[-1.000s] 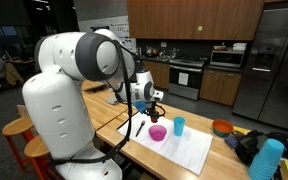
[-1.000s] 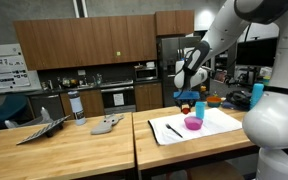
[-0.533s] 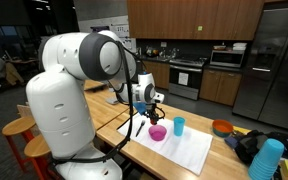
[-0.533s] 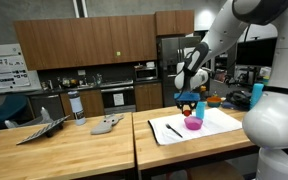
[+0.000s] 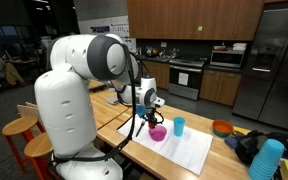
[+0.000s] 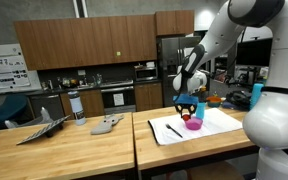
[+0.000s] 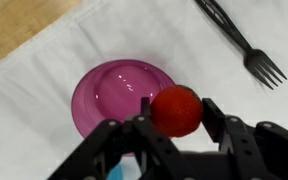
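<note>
- Wooden desk in a kitchen carries a white cloth with a pink bowl and a black fork.
- We see the fingers pinching a red ball just above the bowl's rim.
- Arm arches over the desk, wrist pointing straight down.

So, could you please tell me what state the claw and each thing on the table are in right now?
claw: shut on the red ball.
red ball: gripped, held off the table by the bowl's rim.
pink bowl: upright, empty.
fork: lying flat on the white sheet, untouched.
blue cup: upright on the sheet; contents not visible.
</note>
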`<state>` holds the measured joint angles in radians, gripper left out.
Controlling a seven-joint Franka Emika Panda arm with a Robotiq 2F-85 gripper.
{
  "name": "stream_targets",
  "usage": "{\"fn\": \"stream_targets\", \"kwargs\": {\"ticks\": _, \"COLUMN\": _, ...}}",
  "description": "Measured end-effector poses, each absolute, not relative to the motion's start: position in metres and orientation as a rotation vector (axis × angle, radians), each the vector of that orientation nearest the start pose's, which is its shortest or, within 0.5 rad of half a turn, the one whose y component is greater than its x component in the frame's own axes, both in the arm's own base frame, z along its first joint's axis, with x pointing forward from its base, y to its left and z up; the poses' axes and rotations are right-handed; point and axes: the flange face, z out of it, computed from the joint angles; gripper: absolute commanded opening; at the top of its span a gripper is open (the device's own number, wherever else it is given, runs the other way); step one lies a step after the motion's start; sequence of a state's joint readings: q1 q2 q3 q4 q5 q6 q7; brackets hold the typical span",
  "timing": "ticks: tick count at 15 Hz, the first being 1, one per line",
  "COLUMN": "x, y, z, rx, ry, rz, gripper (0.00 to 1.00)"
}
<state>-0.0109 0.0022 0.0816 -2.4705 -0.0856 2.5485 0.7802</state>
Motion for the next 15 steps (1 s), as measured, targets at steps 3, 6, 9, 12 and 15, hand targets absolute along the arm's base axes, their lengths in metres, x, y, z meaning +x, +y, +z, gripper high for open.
{"fn": "stream_targets", "kwargs": {"ticks": 3, "x": 0.48, "y": 0.03, "z": 0.291, "rx": -2.971, "ry": 1.025, "rz": -0.104, "gripper": 0.27}}
{"fn": "stream_targets", "kwargs": {"ticks": 6, "x": 0.481, "y": 0.022, "z": 0.288, "rx": -2.961, "ry": 1.05, "rz": -0.093, "gripper": 0.27}}
{"fn": "stream_targets", "kwargs": {"ticks": 9, "x": 0.481, "y": 0.015, "z": 0.288, "rx": -2.946, "ry": 1.078, "rz": -0.09, "gripper": 0.27}}
{"fn": "stream_targets", "kwargs": {"ticks": 12, "x": 0.481, "y": 0.008, "z": 0.288, "rx": -2.937, "ry": 1.101, "rz": -0.088, "gripper": 0.52}}
{"fn": "stream_targets", "kwargs": {"ticks": 15, "x": 0.481, "y": 0.005, "z": 0.288, "rx": -2.934, "ry": 1.111, "rz": -0.087, "gripper": 0.52}}
